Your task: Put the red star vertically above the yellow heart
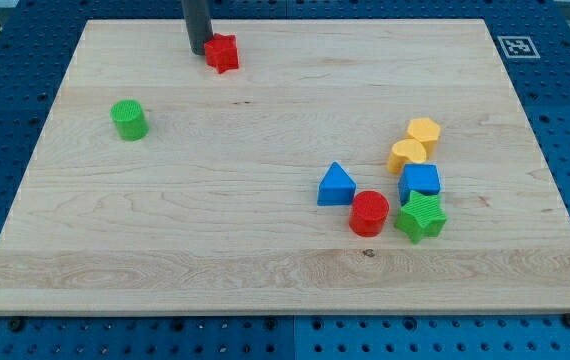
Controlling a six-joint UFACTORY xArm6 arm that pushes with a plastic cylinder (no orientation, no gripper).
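Note:
The red star (222, 53) lies near the view's top, left of centre, on the wooden board (265, 230). My tip (198, 51) stands just left of it, touching or nearly touching its left side. The yellow heart (407, 155) lies at the view's right, far from the star, below a yellow hexagon (424, 132) and touching it.
A green cylinder (129, 119) stands at the view's left. A blue triangle (336, 185), a red cylinder (369, 213), a blue cube (420, 183) and a green star (421, 217) cluster just below the yellow heart.

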